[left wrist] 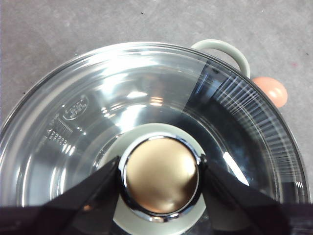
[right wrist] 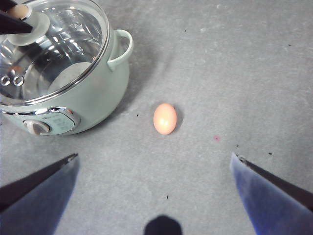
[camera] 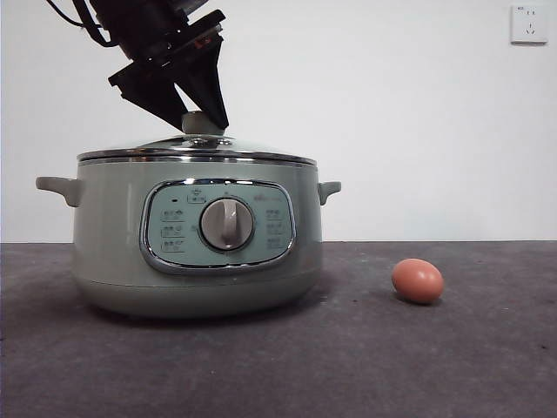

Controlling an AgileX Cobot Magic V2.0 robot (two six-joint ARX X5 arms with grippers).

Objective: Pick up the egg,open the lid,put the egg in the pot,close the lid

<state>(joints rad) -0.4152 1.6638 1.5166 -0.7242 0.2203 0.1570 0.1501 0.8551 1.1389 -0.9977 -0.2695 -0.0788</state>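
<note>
— Where's everything sitting?
— The pot (camera: 196, 244) stands on the table (camera: 348, 366), left of centre in the front view, with the lid (camera: 196, 150) on top of it. The egg (camera: 418, 280) lies on the table to its right, apart from it.
— And the hands?
— The left hand (left wrist: 160, 175) is at the lid's knob (left wrist: 160, 175), one jaw on each side. The right hand (right wrist: 154, 161) hangs above the table near the egg.

Left gripper (left wrist: 160, 177) angled down over the lid (left wrist: 98, 112), jaws closed against both sides of the knob (left wrist: 160, 175), right gripper (right wrist: 154, 161) held high above the table, jaws spread wide, holding nothing
</note>
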